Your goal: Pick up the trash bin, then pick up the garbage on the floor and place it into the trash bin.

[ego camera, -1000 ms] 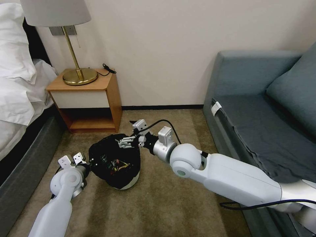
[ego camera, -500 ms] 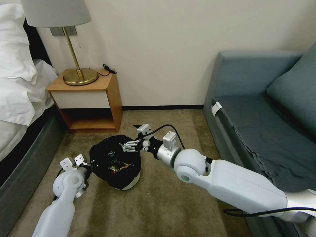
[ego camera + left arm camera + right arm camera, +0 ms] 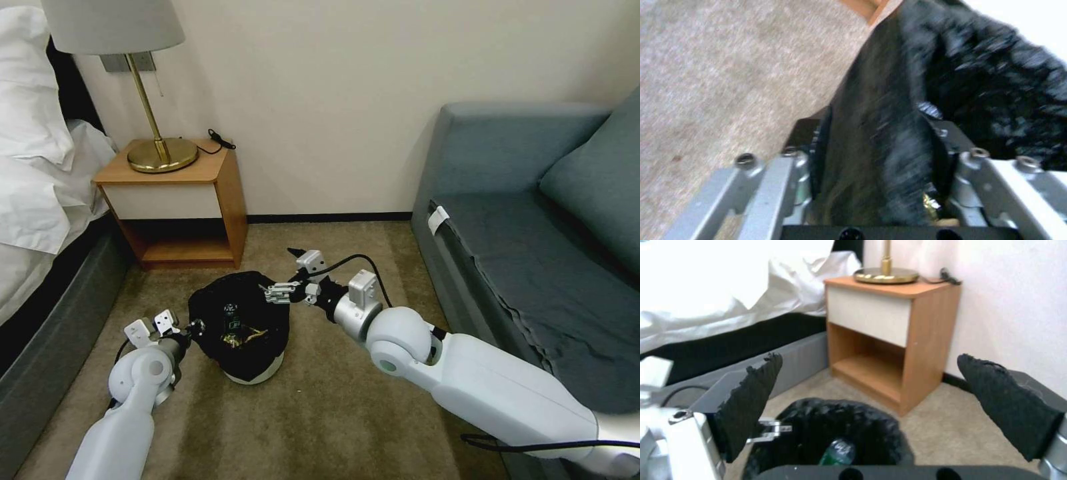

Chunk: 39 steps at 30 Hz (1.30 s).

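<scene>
While the trash bin [image 3: 241, 328] sits upright on the tan carpet [image 3: 320, 413] between the bed [image 3: 40, 200] and the sofa [image 3: 533, 240], the left gripper [image 3: 189, 328] is around its near-left rim. In the left wrist view, the crinkled black liner [image 3: 889, 143] runs straight between the 2 fingers [image 3: 818, 146], which are opening, with carpet beside it. The bin's white base [image 3: 257, 373] peeks out underneath, and there's litter in the bag: a small green bottle [image 3: 838, 451] lies down inside the dark mouth, with yellowish scraps [image 3: 243, 339] near it in the head view.

Over on the other side, the right gripper [image 3: 280, 292] hovers well above the bin's rim, pads spread wide apart and holding nothing. In the right wrist view, the 2 black pads [image 3: 749, 400] frame the open bin below and the wooden nightstand [image 3: 893, 340] beyond it. A brass lamp [image 3: 160, 150] stands on the nightstand against the cream wall, white bedding [image 3: 729, 290] spilling down at the side.
</scene>
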Motion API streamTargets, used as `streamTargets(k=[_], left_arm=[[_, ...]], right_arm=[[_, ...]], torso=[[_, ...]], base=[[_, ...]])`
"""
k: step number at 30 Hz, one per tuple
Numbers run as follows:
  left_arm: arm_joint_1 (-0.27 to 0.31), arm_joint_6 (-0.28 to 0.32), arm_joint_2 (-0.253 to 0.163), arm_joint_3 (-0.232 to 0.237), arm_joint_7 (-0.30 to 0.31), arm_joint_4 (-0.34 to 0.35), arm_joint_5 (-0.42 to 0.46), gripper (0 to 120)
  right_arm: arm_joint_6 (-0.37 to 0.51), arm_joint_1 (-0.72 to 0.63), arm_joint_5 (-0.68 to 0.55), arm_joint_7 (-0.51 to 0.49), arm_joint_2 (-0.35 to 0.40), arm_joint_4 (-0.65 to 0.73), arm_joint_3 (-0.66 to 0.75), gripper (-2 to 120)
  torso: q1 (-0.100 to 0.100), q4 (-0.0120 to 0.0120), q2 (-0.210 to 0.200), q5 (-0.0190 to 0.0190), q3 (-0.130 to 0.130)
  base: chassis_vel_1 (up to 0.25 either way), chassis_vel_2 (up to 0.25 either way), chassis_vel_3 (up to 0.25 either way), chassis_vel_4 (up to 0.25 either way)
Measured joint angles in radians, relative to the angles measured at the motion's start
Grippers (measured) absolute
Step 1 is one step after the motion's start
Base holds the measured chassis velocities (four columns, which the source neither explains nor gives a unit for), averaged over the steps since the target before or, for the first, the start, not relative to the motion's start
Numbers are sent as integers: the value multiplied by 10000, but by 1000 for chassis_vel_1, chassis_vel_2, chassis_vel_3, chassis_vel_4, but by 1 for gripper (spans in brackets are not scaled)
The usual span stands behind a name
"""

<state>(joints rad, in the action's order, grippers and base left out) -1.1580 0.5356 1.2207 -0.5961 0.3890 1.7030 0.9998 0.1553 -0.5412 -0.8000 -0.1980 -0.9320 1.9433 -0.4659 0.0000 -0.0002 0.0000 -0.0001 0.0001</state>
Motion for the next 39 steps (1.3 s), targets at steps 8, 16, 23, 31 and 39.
streamTargets(k=[8,16,23,31,39], left_arm=[[-228,-531,-49,-73,-629,318,-791,82],[-519,-1411,-114,-154,-1565,708,-2348,100],[-893,-2492,-189,-307,-3075,1108,-3911,100],[-1582,-3937,-167,-704,-4693,1287,-6104,100],[-2078,-5875,106,-778,-5501,1620,-6461,100]], right_arm=[[-69,-756,823,106,4,81,934,100],[-366,-2008,2236,124,-103,35,2259,100],[-736,-3082,3223,113,-211,-72,3384,100],[-270,-4244,4281,-380,-471,399,4921,100],[12,-5747,5059,-526,-877,1154,6456,100]], torso=[[-1,1,0,2,0],[0,3,0,2,0],[0,0,0,4,0],[0,3,0,1,-1],[-1,2,0,2,-1]], base=[[0,0,0,0],[0,0,0,0],[0,0,0,0],[0,0,0,0],[0,0,0,0]])
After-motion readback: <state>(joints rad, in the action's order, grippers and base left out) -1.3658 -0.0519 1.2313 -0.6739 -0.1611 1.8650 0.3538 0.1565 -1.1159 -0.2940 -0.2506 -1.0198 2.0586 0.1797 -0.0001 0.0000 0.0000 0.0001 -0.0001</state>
